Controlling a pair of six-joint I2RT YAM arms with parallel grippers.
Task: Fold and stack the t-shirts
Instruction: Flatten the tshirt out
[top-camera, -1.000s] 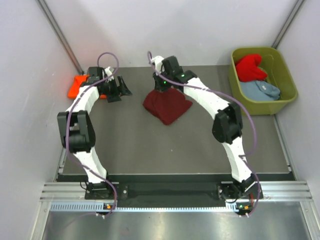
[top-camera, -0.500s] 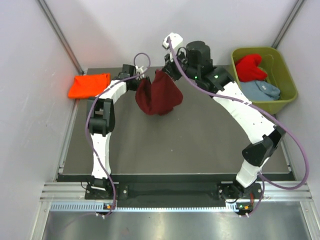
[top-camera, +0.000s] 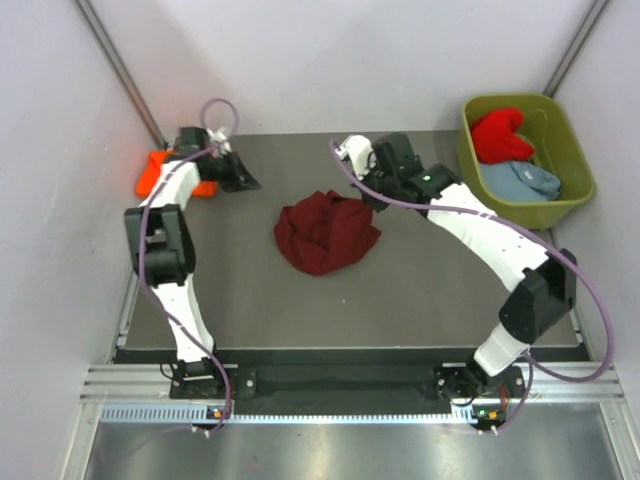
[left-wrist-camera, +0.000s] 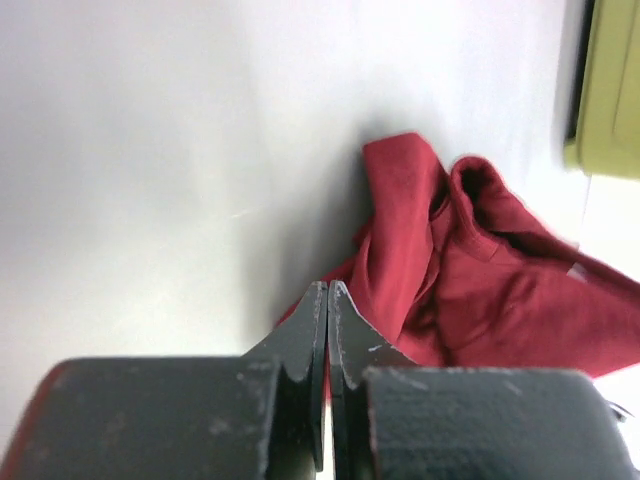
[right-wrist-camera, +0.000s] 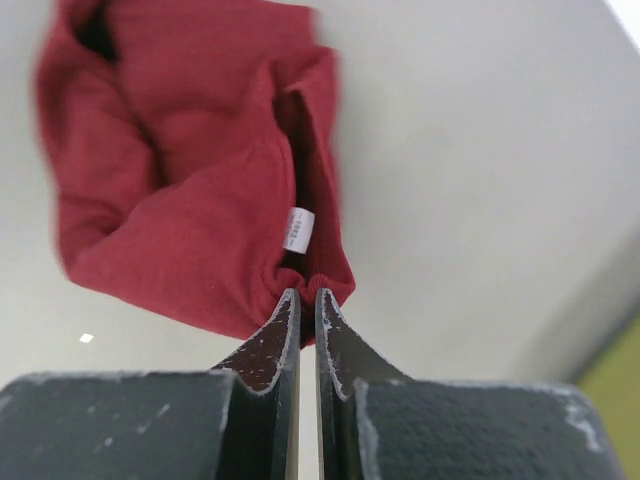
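The dark maroon t-shirt (top-camera: 325, 235) lies in a crumpled heap in the middle of the table. My right gripper (top-camera: 368, 195) is at its far right edge, and in the right wrist view its jaws (right-wrist-camera: 307, 292) are shut on a bunched hem of the maroon t-shirt (right-wrist-camera: 190, 180), just below a white label. My left gripper (top-camera: 243, 181) is shut and empty at the far left, apart from the heap; its tips (left-wrist-camera: 328, 287) point toward the maroon t-shirt (left-wrist-camera: 480, 290). The orange t-shirt (top-camera: 158, 172) lies folded behind the left arm. A red t-shirt (top-camera: 498, 135) and a grey-blue t-shirt (top-camera: 520, 180) lie in the tub.
The olive-green tub (top-camera: 575, 165) stands at the back right corner, and its edge shows in the left wrist view (left-wrist-camera: 610, 90). White walls close in the table at the back and both sides. Purple cables loop over both arms.
The maroon shirt, held up by the right gripper half a second ago, now lies on the table. The left gripper shut and swung back left beside the orange shirt. The right arm came down.
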